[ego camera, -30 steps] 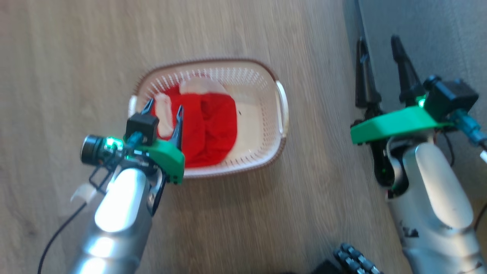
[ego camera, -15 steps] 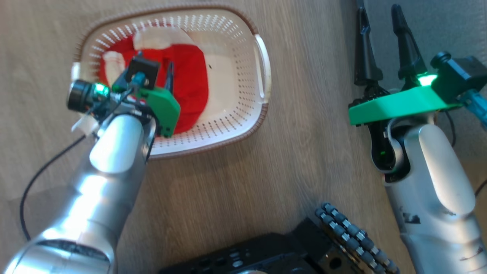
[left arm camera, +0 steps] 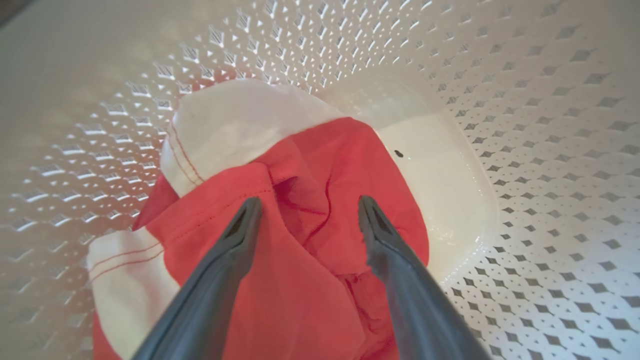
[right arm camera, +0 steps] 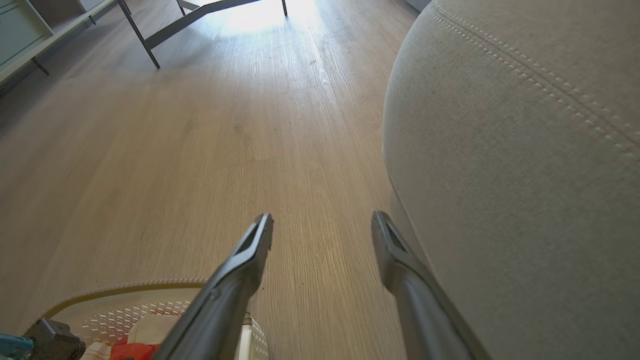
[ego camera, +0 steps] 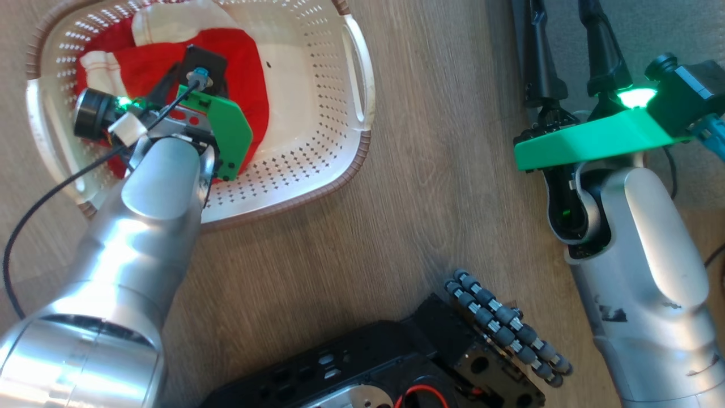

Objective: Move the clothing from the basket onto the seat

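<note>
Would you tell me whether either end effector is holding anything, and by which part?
Nothing is held: the left end effector hangs open over the clothing in the basket, the right end effector open above the floor.

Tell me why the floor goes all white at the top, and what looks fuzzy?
Right wrist view: bright light glares off the wooden plank floor. Left wrist view: the cream perforated plastic basket wall blurs up close; the red soft fabric clothing looks sharp.

Basket (ego camera: 317, 130) on pale wood-look floor (ego camera: 442, 187), grey seat (right arm camera: 525, 175) alongside.
</note>
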### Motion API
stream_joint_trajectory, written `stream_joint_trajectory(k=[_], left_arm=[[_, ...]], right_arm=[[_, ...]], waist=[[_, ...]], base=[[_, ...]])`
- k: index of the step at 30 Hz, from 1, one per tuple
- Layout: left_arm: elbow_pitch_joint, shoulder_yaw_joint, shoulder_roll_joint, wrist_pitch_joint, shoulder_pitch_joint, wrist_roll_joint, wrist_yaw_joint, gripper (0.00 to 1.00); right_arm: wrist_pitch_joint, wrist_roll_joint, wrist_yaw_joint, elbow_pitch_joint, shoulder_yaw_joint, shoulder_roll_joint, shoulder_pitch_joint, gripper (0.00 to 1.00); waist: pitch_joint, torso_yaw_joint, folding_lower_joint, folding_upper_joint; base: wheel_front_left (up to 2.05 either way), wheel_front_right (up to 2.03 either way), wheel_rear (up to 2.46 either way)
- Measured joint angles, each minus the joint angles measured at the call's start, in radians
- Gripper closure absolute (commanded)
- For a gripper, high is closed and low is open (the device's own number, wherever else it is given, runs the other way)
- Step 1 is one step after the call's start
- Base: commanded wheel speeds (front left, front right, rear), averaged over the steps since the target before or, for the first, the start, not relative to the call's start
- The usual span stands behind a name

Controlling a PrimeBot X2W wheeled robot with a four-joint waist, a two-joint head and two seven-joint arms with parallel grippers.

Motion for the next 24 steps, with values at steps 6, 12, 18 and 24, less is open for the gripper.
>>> stream_joint_trajectory(k=[6,12,18,24], left_arm=[[0.040,0.001,0.011,0.044,-0.036,-0.001,0.049,0.00],[0.058,-0.018,0.042,0.062,-0.061,0.011,0.073,0.00],[0.068,-0.063,0.049,0.117,-0.083,0.044,0.082,0.00],[0.079,-0.102,0.049,0.167,-0.093,0.065,0.079,0.85]], right_arm=[[0.000,0.017,0.000,0.003,0.006,0.000,0.000,0.00],[0.000,0.030,0.000,0.003,0.015,0.001,0.000,0.00],[0.000,0.038,0.000,0.002,0.021,0.001,-0.001,0.00],[0.000,0.038,0.000,0.001,0.023,0.001,-0.002,0.00]], waist=[[0.027,-0.015,0.0000,0.0000],[0.047,-0.022,-0.0001,0.0000],[0.059,-0.023,-0.0001,0.0001],[0.063,-0.018,-0.0001,0.0001]], base=[[0.00,0.00,0.00],[0.00,0.00,0.00],[0.00,0.00,0.00],[0.00,0.00,0.00]])
